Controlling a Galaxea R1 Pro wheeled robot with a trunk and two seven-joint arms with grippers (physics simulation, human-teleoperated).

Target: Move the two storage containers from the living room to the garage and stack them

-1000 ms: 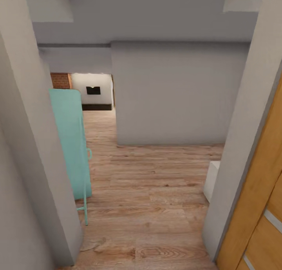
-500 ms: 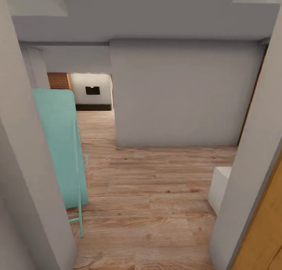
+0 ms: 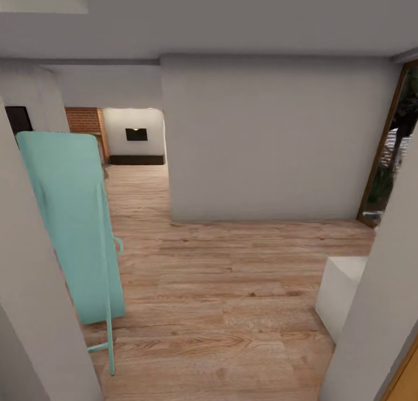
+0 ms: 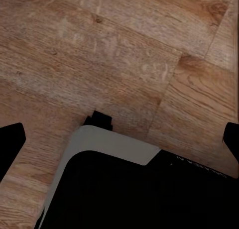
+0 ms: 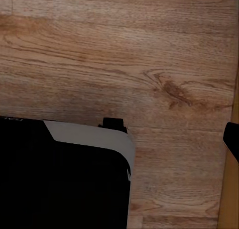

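Looking ahead from my head camera, I see a light wood plank floor [image 3: 232,285] spreading across a hallway between grey-white door jambs on either side of me. A tall pale turquoise folded board on a thin metal frame [image 3: 72,226] leans upright at my left, its foot resting on the planks. Straight ahead stands a plain grey wall block [image 3: 267,139], and beside it an opening leads to the living room [image 3: 130,142], far off, where a red brick fireplace [image 3: 84,122] and a small black wall screen [image 3: 136,135] show above a low dark bench. A white box-shaped block [image 3: 342,290] sits on the floor at my right, and beyond it a dark doorway with a wooden frame [image 3: 395,151] shows greenery.

My left wrist camera looks down on the planks and on my dark base with its grey rim [image 4: 107,149]; black fingertips [image 4: 10,139] sit at both edges, wide apart, holding nothing. My right wrist camera shows the same base edge [image 5: 94,137] and one black fingertip [image 5: 232,138]; I cannot tell how that hand is set.
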